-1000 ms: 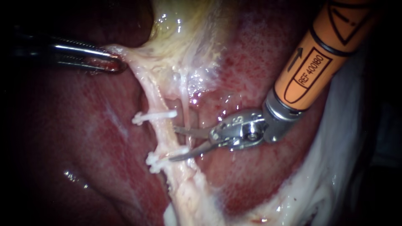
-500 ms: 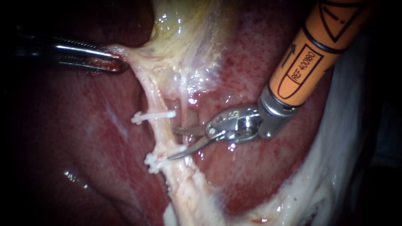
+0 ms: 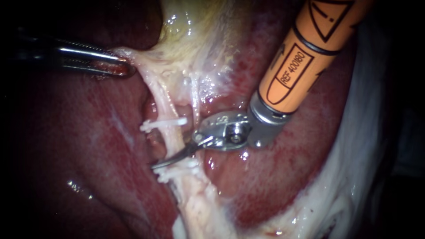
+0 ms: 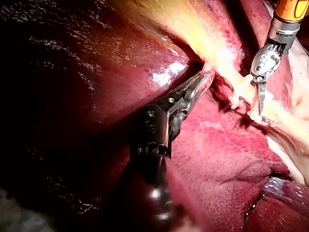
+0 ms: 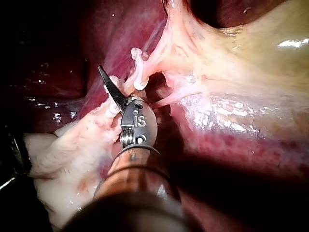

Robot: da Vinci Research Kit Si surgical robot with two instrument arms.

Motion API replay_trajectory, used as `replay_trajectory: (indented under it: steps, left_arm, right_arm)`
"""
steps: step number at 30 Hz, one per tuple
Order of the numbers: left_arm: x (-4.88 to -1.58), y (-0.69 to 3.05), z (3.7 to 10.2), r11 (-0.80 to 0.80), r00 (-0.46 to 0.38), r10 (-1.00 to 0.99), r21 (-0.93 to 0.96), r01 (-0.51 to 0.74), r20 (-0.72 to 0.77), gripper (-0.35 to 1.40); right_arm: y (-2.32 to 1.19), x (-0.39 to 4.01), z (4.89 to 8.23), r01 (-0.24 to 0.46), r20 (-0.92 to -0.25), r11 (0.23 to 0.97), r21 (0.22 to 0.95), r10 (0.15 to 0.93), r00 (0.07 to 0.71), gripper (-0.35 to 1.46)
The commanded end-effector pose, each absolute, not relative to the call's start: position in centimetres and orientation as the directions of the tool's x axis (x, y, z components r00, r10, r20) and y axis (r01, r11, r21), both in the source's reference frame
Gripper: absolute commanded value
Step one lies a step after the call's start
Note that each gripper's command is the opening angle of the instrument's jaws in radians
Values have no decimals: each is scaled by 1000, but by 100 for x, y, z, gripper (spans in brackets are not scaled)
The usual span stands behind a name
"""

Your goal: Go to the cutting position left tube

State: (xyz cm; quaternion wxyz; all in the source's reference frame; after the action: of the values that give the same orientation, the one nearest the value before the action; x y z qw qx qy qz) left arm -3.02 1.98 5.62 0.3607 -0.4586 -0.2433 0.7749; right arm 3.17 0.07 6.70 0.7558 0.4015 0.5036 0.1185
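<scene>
Our right instrument point(image 3: 173, 158) sits at the left tube point(image 3: 170, 135), end effector wide. One blade lies across the tube's front btwn 2 clips: upper clip point(image 3: 164, 123) just above it, lower clip point(image 3: 171, 173) just below. The other blade is hidden behind the tube. Our left instrument point(image 3: 117, 67), well apart, has its end effector clamped on tissue point(image 3: 133, 59) by the gallbladder point(image 3: 199, 40). Liver point(image 3: 88, 146) lies under both.

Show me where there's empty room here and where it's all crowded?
Free: the bare liver left of the tube, below the left instrument; and the liver right of the tube, below the right instrument. Crowded: the tube between the upper clip and lower clip, where the right instrument's blade crosses it, and where the left instrument grips the gallbladder.
</scene>
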Motion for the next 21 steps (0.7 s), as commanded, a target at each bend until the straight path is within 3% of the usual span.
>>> replay_trajectory:
  steps: [1, 21]
  left_arm:
    - [-302, 198, 562, -621, -319, 782, -708, -336, -535, -35]
    - [-303, 198, 563, -621, -319, 782, -707, -337, -535, -35]
  right_arm:
    - [7, 319, 670, 223, -662, 646, 730, 588, 465, 143]
    - [13, 328, 622, 266, -663, 612, 745, 630, 405, 142]
